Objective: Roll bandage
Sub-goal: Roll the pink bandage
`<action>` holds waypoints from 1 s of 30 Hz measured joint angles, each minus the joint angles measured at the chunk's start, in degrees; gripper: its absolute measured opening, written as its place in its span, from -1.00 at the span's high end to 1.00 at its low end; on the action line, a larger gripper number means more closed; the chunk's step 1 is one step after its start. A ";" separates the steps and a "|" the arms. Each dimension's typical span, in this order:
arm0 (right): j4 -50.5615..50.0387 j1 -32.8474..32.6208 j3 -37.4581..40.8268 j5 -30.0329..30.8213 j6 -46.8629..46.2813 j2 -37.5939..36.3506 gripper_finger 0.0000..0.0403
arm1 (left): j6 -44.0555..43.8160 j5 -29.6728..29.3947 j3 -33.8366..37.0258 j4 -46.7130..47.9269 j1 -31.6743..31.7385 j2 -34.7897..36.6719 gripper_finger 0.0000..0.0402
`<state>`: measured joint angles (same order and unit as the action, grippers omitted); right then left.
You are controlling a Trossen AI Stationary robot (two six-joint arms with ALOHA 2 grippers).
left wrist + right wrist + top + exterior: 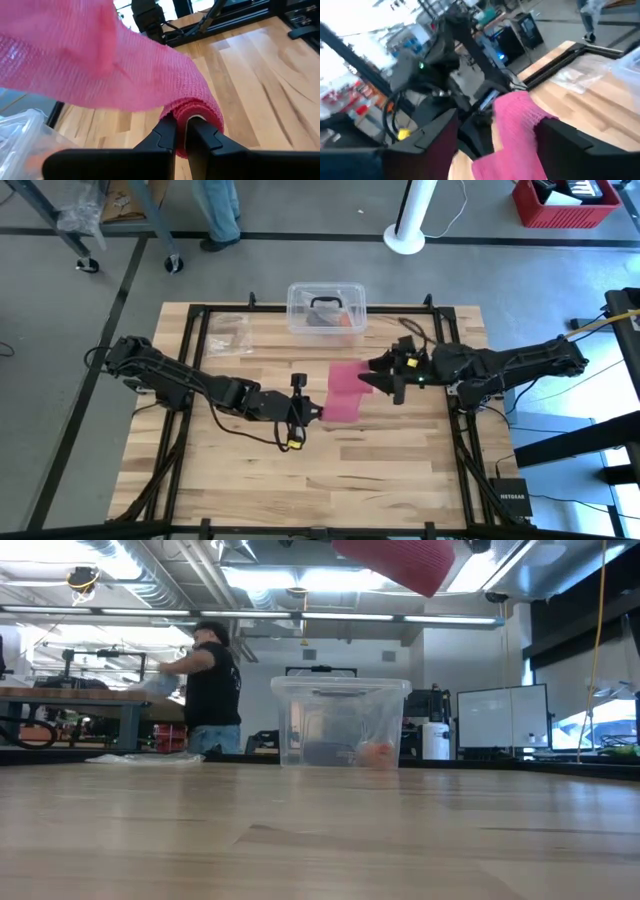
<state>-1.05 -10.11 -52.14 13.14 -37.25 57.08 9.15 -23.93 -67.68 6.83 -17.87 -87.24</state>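
While your left hand (181, 131) is clenched on the rolled end of the bandage (345, 390), the strip stretches across mid-desk, lifted off the desk (400, 470), to your right hand (495, 142). Right hand's fingers are spread wide with the pink strip running between them; can't tell if they touch it. Clear box (325, 308) sits at the far edge, small bag (228, 335) beside it.
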 joint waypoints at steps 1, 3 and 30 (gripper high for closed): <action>-1.17 0.00 0.06 0.36 -0.01 0.14 -0.21 | -0.21 0.56 0.00 0.02 0.00 0.00 0.94; -4.36 0.02 0.17 3.24 -0.94 0.28 -0.21 | -0.35 1.13 0.00 0.07 0.00 0.00 0.94; -25.67 7.15 0.26 -0.90 3.24 -1.56 -0.21 | -16.35 23.40 -0.01 0.34 3.70 1.43 0.94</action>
<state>-26.72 -2.96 -51.88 12.25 -34.01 55.52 -7.20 -0.53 -67.69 7.17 -14.17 -85.81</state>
